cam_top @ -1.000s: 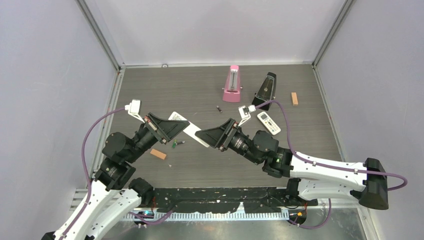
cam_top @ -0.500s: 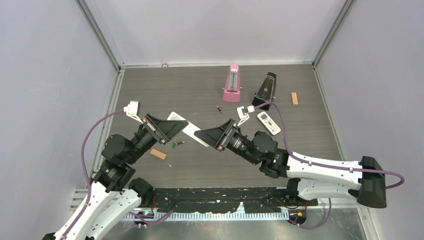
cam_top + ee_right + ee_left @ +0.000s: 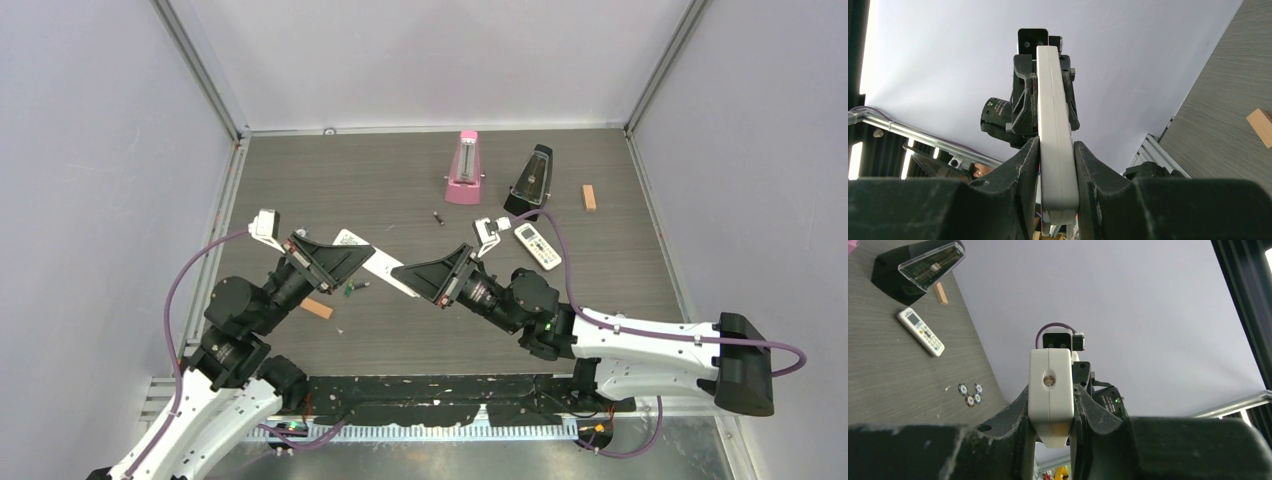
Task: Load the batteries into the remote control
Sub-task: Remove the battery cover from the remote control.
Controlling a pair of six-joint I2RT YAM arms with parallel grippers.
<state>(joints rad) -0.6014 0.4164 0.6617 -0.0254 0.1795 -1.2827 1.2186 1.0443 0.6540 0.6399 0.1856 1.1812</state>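
The slim white remote control [image 3: 386, 268] hangs above the table, bridged between both grippers. My left gripper [image 3: 360, 251] is shut on its far-left end; in the left wrist view the remote control's end face [image 3: 1050, 390] sits clamped between the fingers. My right gripper [image 3: 407, 273] grips the other end, and the right wrist view shows both pads pressing the remote control's [image 3: 1053, 135] flat sides. Two small batteries [image 3: 356, 287] lie on the table under the remote control. Another dark battery [image 3: 438, 218] lies further back.
An orange block [image 3: 316, 308] lies near the left arm, a second one [image 3: 589, 197] at the back right. A broader white remote [image 3: 537, 245], a pink metronome [image 3: 463, 168] and a black metronome [image 3: 530, 180] stand behind. Small round chips [image 3: 970, 394] show in the left wrist view.
The right gripper's jaws have closed onto the remote control's near end. Both arms shifted slightly; the left kept its grip.
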